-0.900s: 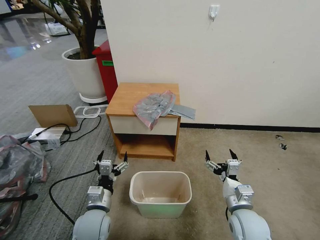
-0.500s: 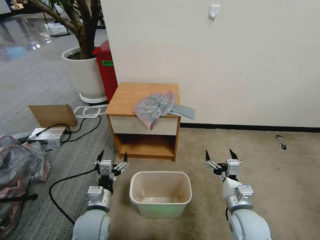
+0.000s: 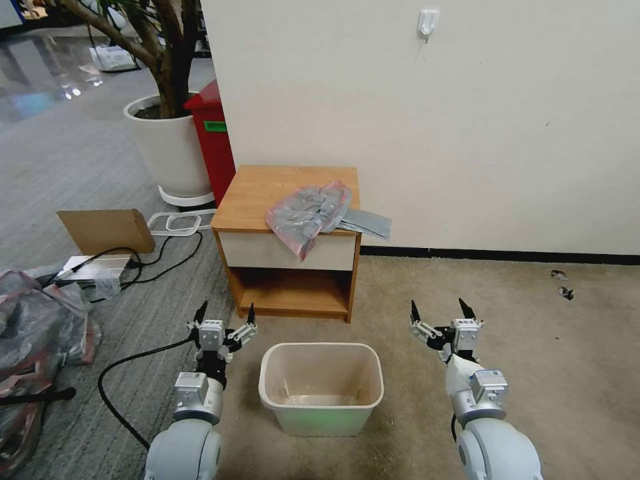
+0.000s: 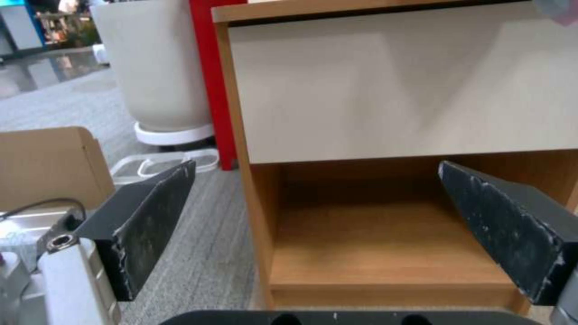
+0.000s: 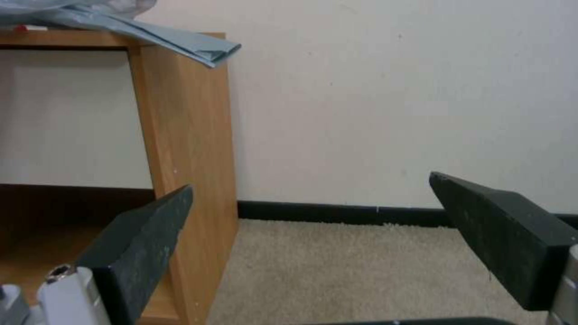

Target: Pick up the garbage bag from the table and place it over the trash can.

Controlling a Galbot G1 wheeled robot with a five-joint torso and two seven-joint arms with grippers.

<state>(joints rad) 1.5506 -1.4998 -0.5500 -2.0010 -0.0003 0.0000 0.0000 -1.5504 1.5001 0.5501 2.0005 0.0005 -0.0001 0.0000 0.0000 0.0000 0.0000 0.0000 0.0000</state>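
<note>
Here, from the head view, you have the garbage bag [image 3: 309, 215] crumpled on the right front of the desk [image 3: 263, 189], one corner drooping over the drawer front, up and ahead of both tools, with the trash can [image 3: 321, 387] on the floor between them; the left tool [image 3: 225, 317] and right tool [image 3: 439, 312] both hang low with fingers apart and empty, about equally far from the bag. From the left wrist view you face the drawer front and shelf, a scrap of bag [image 4: 557, 9] above. From the right wrist view the bag [image 5: 72, 11] lies overhead, toward the robot's left.
</note>
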